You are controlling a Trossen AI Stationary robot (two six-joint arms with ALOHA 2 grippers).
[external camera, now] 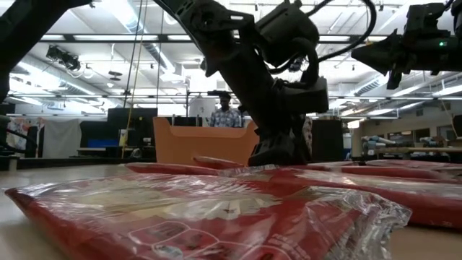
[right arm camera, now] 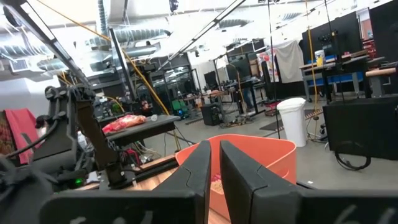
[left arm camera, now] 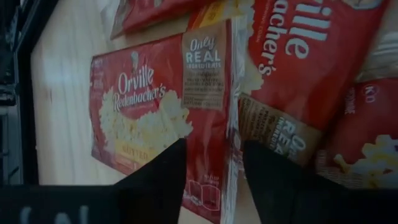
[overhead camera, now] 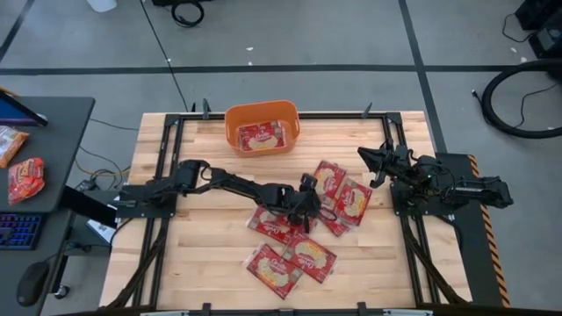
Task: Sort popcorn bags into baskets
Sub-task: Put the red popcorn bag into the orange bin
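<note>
Nearest bag (left arm camera: 158, 118) sits flat mid-frame under my left gripper (left arm camera: 214, 165), fingers apart astride its crinkly edge; light, slippery, so I'd pinch that seam. Right gripper (overhead camera: 373, 162) idles, nearly together

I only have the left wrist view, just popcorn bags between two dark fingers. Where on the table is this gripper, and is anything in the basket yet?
Observer: From the high view, the left gripper is low over the cluster of popcorn bags near the middle of the table, fingers apart at the edge of the bag at the cluster's far side.
Operator: And the basket?
Observer: The orange basket sits at the far edge of the table and already holds at least one bag.
Operator: Where's the other arm?
Observer: The right gripper is raised over the table's right side, away from the bags, pointing toward the basket with its fingers nearly together and nothing between them.
</note>
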